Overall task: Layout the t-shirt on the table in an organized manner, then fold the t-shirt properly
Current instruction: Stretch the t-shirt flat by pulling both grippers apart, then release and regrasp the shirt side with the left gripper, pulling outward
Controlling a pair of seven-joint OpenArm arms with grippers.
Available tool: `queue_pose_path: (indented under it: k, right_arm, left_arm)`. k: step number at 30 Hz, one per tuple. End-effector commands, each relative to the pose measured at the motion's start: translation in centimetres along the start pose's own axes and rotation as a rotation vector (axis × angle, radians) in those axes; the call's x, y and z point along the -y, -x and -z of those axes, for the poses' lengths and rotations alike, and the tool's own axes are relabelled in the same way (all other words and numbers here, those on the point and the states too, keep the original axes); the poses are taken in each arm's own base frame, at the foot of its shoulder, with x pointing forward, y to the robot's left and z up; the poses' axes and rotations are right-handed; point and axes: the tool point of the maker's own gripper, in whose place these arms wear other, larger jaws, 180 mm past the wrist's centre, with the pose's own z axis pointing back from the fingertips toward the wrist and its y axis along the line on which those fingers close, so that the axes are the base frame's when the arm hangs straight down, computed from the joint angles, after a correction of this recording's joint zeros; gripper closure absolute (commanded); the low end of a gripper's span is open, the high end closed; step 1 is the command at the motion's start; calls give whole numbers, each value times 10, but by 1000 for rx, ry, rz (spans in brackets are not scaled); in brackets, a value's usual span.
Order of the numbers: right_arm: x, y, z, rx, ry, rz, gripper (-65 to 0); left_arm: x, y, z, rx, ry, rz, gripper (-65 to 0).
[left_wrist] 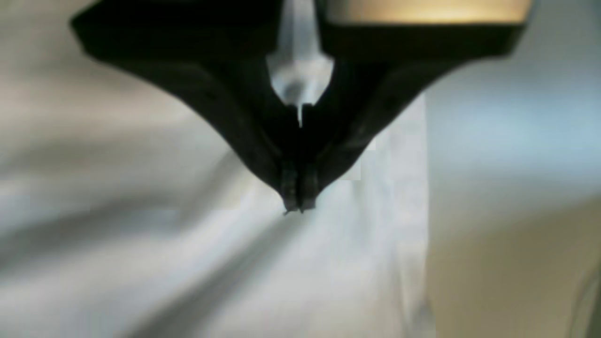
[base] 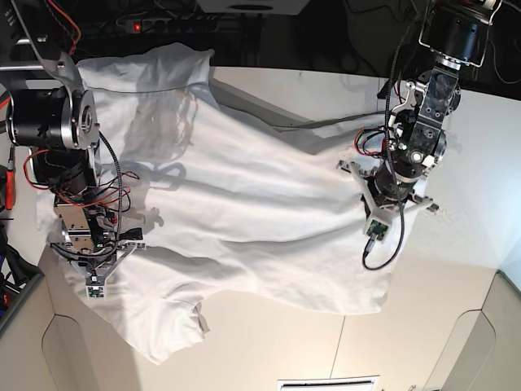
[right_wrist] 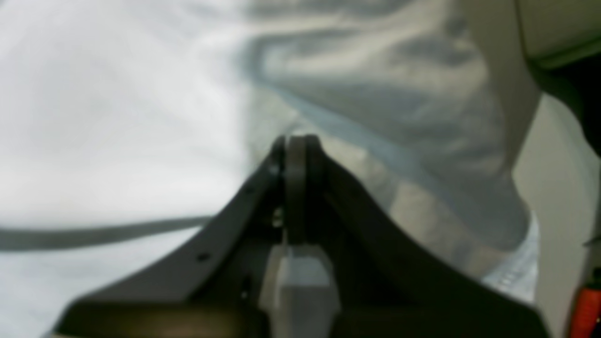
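So the big white t-shirt (base: 244, 195) is spread across most of the table (base: 456, 244), but it's not flat at all. There are diagonal wrinkles running through the middle, one end bunched up at the far left, and a sleeve flopped off near the bottom left.

Over on the left of the scene, the right gripper (base: 91, 285) sits low at the shirt's left edge. From its wrist cam the jaws are pressed together (right_wrist: 296, 141) with cloth bunched right at the tips, so I'd say it's pinching the shirt, though the blur makes it hard to swear to.

On the right side, the left gripper (base: 376, 232) is above the shirt's right edge, jaws also squeezed together (left_wrist: 298, 204) but clear of the fabric, looks like they're holding nothing.

What I'd worry about: thin soft cloth could slip out of the right gripper's pinch if it pulls away, or it only grabs one layer and the folds underneath just stay bunched.
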Motion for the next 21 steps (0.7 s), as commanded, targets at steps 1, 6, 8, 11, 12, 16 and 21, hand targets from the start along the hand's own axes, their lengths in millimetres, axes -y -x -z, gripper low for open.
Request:
queue_pose_path:
  k: [1, 6, 8, 11, 12, 16, 21]
  right_arm:
    - [13, -15, -1, 27, 25, 5, 0]
    - [10, -3, 0, 9, 20, -5, 0]
    - [8, -3, 0, 6, 12, -8, 0]
    - [8, 7, 0, -46, 17, -68, 0]
    - [9, 10, -1, -66, 19, -75, 0]
    - [9, 17, -1, -89, 21, -81, 0]
    - [10, 20, -1, -94, 24, -90, 0]
  left_arm:
    - [-19, -41, 1, 110, -40, 10, 0]
    - [-44, -104, 12, 246, -60, -51, 0]
    - [-51, -119, 24, 271, -49, -87, 0]
    - [-48, -121, 53, 221, 29, -155, 0]
    - [-43, -120, 62, 206, 69, -184, 0]
    - [-20, -106, 89, 143, 200, -291, 0]
    - [-11, -79, 99, 73, 236, -332, 0]
